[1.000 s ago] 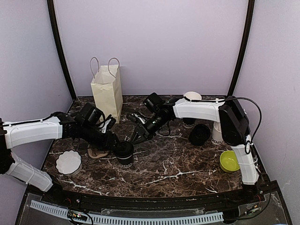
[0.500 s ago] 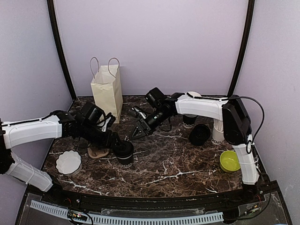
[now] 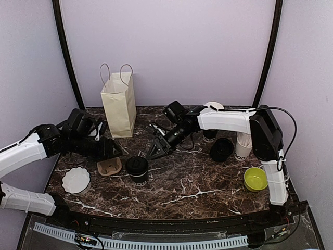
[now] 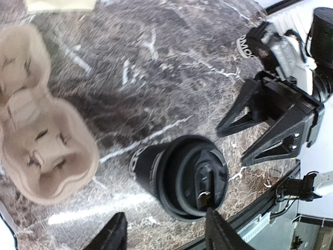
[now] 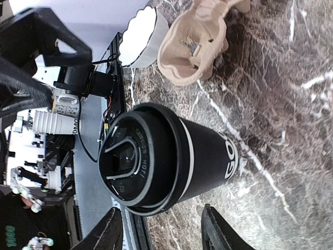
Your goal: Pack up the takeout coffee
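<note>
My left gripper [image 4: 164, 230] is spread and empty, its tips drawn back from the coffee cup [image 3: 137, 167], up over the cardboard carrier. My right gripper [image 5: 158, 233] is spread and empty as well, aimed at that same cup from the other side.

The cup stands upright on the table [image 3: 197, 190] with its black lid [image 5: 132, 161] on. It sits just beside the cardboard carrier [image 3: 109, 166], and neither gripper touches it.

So I judge my left gripper is done at the cup and goes for the carrier: the cup is to go later into a pocket of the carrier, or on to the paper bag [image 3: 118, 101] at the back. The next move calls for my left gripper to close on the carrier and leave the cup standing.

My left arm reaches in low from the left. My right arm stretches far across from its base, wrist tipped down.
</note>
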{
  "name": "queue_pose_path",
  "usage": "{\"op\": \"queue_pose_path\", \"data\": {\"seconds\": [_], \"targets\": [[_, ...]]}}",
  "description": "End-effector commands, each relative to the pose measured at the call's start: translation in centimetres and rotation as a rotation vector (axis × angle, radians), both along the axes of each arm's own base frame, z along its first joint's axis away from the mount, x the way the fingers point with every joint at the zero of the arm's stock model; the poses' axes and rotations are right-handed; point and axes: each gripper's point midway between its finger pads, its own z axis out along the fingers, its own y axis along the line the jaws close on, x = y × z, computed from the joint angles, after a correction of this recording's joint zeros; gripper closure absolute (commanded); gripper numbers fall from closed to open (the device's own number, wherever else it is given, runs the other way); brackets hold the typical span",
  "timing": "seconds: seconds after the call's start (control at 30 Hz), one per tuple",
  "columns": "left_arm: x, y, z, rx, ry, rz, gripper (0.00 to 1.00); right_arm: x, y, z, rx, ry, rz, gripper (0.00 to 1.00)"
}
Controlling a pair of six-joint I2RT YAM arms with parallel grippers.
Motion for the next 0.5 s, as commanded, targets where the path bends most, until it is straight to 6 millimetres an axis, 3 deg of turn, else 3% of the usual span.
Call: {"op": "queue_pose_path", "data": {"seconds": [0.0,0.23,0.47], "targets": [[-1.8,1.1,-3.8,-0.073,0.161,0.112,0.50,-0.5,0.2,0.4,0.039,0.067,0.000,0.49],[-1.2,-1.2,-4.1,-0.289,0.161,0.109,0.60,-0.9,0.1,-0.5,0.036,0.117,0.003,0.53],[-1.1,-1.2,-4.8,-0.302,0.162,0.108,0.62,-0.9,-0.1,-1.9,0.005,0.124,-0.006,0.61]]}}
